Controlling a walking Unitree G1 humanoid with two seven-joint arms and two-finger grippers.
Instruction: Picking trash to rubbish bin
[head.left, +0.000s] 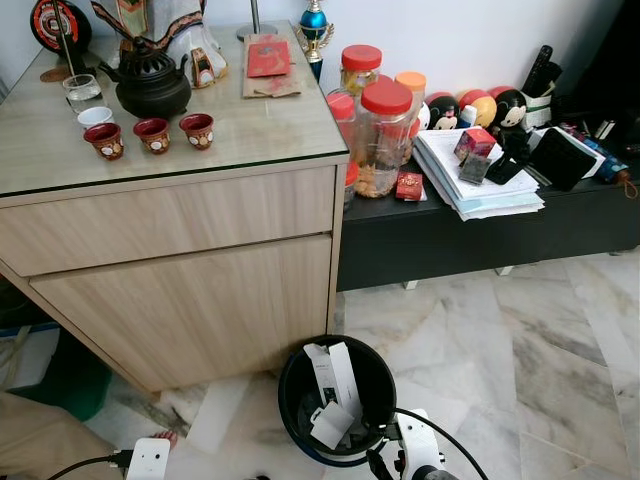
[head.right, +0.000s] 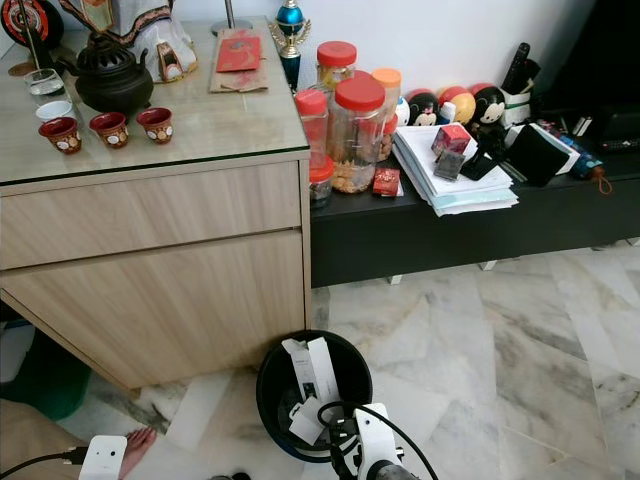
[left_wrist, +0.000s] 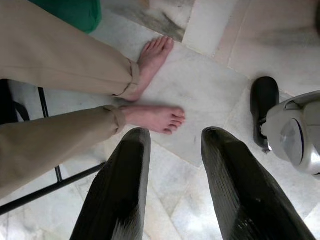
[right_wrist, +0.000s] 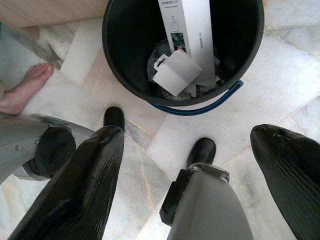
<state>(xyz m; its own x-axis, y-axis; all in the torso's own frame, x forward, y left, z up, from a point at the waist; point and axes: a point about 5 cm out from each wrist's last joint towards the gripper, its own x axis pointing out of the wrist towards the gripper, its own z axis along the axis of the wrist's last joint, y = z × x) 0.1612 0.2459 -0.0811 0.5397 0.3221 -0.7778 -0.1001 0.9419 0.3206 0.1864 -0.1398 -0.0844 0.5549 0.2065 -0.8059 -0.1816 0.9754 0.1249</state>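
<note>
The right gripper (right_wrist: 187, 172) hangs with its two long black fingers spread wide and nothing between them, just short of the round black plastic rubbish bin (right_wrist: 120, 70) with the blue handle, above the marble floor. The left gripper (left_wrist: 172, 185) is likewise spread and empty, pointing down at the pale marble floor (left_wrist: 200, 95) on the bin's far left, where a seated person's bare feet (left_wrist: 155, 117) and beige trouser legs show. Inside the bin stand a tall white cardboard box (right_wrist: 187, 30) with printed lettering and a smaller white paper card (right_wrist: 175, 75) leaning against it, over some darker scraps I cannot identify. So the trash appears to be in already, and both grippers look free; judging from this, the dropping step seems done, and no loose litter is apparent on the floor around the bin. Behind the bin stands a light wooden cabinet (head.left: 180, 250) with a dark teapot (head.left: 150, 85) and small red cups; right of it, a low black shelf (head.left: 480, 235) holds red-lidded jars and papers.
</note>
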